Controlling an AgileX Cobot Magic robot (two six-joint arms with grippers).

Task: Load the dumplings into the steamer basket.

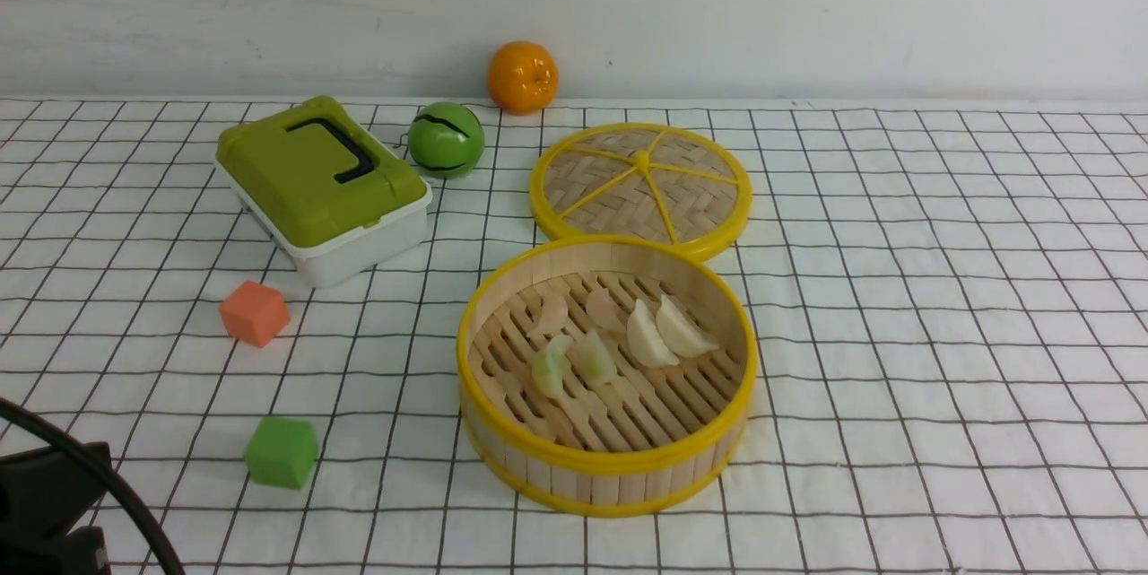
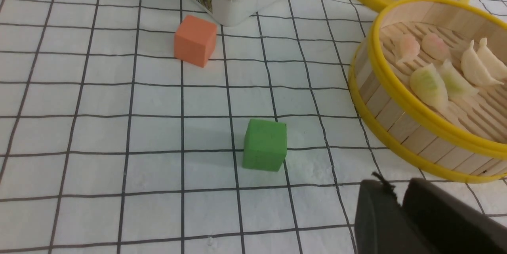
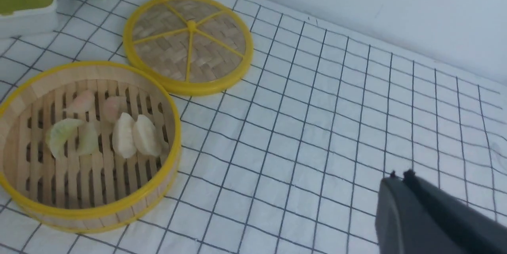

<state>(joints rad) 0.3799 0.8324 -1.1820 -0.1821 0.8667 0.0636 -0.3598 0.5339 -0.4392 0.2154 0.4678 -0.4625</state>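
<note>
The steamer basket [image 1: 606, 460] stands at the centre front of the checked cloth. Several dumplings lie on its slatted floor: a pinkish pair [image 1: 549, 313], a pale green pair [image 1: 552, 366] and a cream-white pair [image 1: 647, 335]. In the left wrist view my left gripper [image 2: 400, 186] hangs above the cloth well to the left of the basket. Its tips are a narrow slit apart with nothing between them. In the right wrist view my right gripper [image 3: 400, 174] is shut and empty, over bare cloth well off to the side of the basket [image 3: 170, 155].
The flat woven lid [image 1: 641, 189] lies just behind the basket. A green-lidded white box [image 1: 323, 185], a green ball [image 1: 446, 140] and an orange [image 1: 522, 77] sit at the back left. An orange cube [image 1: 255, 312] and a green cube [image 1: 282, 452] lie left of the basket.
</note>
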